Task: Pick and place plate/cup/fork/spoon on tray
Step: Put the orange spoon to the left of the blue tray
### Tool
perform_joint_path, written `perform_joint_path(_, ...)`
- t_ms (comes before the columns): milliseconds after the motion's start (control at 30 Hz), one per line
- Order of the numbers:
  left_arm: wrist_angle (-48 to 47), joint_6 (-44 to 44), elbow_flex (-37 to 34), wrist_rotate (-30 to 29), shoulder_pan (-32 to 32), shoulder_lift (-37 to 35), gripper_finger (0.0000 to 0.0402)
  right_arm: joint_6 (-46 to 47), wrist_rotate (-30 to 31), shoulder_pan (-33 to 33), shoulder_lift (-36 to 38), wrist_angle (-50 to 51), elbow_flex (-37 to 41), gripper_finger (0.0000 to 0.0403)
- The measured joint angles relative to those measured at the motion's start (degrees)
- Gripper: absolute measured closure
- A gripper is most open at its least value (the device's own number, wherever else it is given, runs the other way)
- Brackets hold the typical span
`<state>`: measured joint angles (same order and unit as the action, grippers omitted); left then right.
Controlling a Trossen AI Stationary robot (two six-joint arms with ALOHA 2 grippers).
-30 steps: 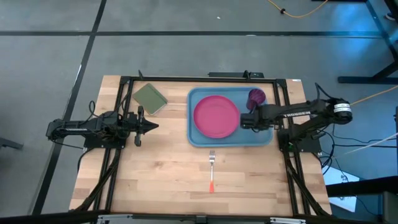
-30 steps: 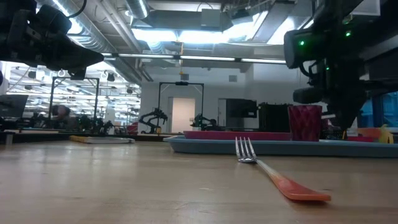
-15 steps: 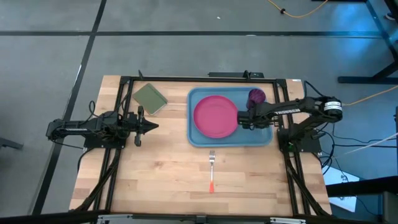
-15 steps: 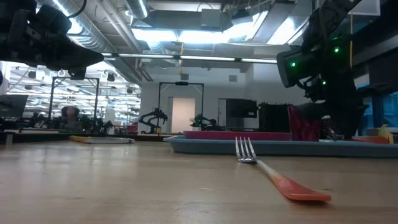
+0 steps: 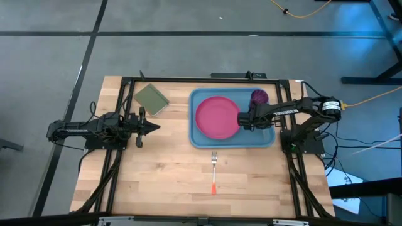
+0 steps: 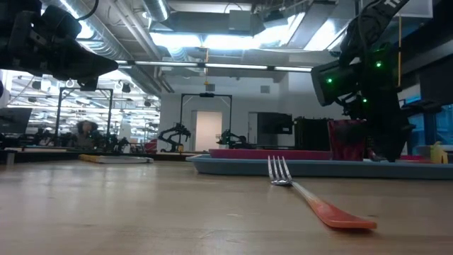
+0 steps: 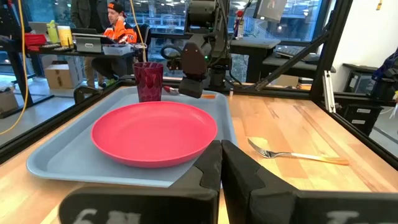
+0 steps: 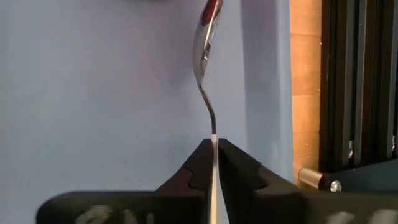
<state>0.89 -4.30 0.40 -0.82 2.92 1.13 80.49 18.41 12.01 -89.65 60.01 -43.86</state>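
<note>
The light blue tray (image 5: 267, 135) lies on the table's far right part. The pink plate (image 5: 217, 117) rests flat in its left half, and the dark magenta cup (image 5: 259, 97) stands upright in its far right corner. My right gripper (image 5: 241, 120) is over the tray beside the plate's right edge, shut on the spoon (image 8: 207, 34). The fork (image 5: 214, 172) lies flat on the bare table in front of the tray, tines toward it. My left gripper (image 5: 152, 127) is shut and empty, left of the tray. My right gripper pinches the spoon's pale handle, just behind the metal neck (image 8: 214, 127), between its two fingertips. The fingers come from above and point mostly down. The bowl (image 8: 206, 37) sticks out past the fingertips, turned on edge, toward the tray's far side. I cannot tell whether it touches the tray floor.
An olive-green square pad (image 5: 151, 99) lies at the table's far left. A black frame (image 5: 201, 80) runs around the table, with posts beside the tray's right rim. Bare wood lies in front of the tray around the fork. People sit in the room beyond the table.
My right gripper has gone toward the table's left edge over the tray, from below the cup to the plate's right edge, carrying the spoon. The plate, cup and fork have stayed where they were.
</note>
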Motion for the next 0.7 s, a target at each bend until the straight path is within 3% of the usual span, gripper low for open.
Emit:
perform_joint_path(467, 0.0, 0.0, 0.0, 0.0, 0.0, 0.0, 0.0401, 0.0, 0.0, 0.0, 0.0, -1.1, -0.5, 0.0354)
perform_joint_path(700, 0.0, 0.0, 0.0, 0.0, 0.0, 0.0, 0.0401, 0.0, 3.9, -4.3, 0.2, 3.8, -8.4, 0.0353)
